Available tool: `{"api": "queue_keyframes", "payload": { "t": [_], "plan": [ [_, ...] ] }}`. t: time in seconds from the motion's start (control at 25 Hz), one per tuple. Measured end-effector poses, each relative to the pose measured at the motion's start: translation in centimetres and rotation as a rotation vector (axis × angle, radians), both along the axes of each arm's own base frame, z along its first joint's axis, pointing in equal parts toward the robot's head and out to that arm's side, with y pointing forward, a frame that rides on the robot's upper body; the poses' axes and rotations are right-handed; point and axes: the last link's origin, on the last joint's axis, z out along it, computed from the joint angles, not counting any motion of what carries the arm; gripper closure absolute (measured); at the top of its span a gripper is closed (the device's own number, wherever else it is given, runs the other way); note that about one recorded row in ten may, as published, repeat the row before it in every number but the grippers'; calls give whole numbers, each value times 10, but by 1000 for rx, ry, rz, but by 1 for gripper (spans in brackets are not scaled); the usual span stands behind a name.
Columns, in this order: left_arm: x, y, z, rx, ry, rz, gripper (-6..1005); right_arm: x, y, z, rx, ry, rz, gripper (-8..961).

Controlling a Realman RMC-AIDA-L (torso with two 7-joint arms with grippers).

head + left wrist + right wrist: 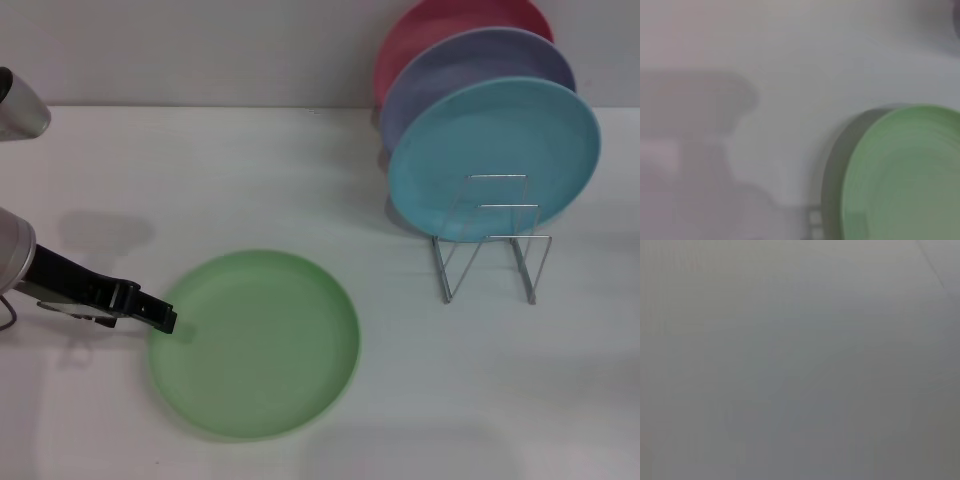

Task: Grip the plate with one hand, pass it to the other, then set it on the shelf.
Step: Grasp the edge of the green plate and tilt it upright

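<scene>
I had the left gripper [165, 320] at the left rim of the green plate [255, 343], lying flat near the table's [250, 180] front edge; whether its fingers were clenched I couldn't tell.
</scene>
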Motion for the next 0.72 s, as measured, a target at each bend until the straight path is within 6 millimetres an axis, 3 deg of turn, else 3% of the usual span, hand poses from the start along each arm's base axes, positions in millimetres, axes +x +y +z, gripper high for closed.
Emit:
{"api": "queue_keyframes", "payload": {
  "t": [0.72],
  "plan": [
    [-12, 2, -18, -2, -33, 68, 204, -1, 0, 2, 6, 1, 11, 253]
  ]
}}
